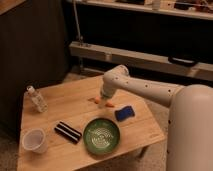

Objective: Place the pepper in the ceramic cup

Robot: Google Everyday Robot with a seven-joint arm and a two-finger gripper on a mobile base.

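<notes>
The small orange-red pepper [101,102] lies on the wooden table [70,102] near its far middle. My gripper [103,96] comes down from the white arm [145,90] and sits right over the pepper, hiding part of it. The white ceramic cup [34,140] stands upright at the table's front left corner, far from the gripper.
A green ridged plate [101,135] lies at the front middle. A blue sponge [124,112] lies right of the pepper. A black striped bar [68,132] lies between cup and plate. A clear small bottle [36,99] stands at the left edge. A metal shelf rail runs behind the table.
</notes>
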